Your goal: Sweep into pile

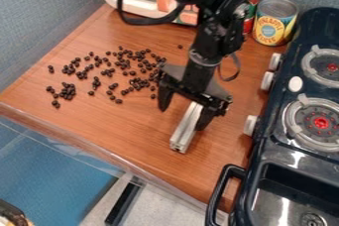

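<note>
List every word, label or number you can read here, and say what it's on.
"PINEAPPLE SLICES": yellow label on the front can.
The label on the red-and-green can behind it is too small and partly covered to read.

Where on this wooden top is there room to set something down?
Bare wooden top lies between the scattered beans and the near edge, and another patch lies between the metal bar and the stove. It is crowded where the beans spread, and around the bar's far end, where the end effector hangs.
</note>
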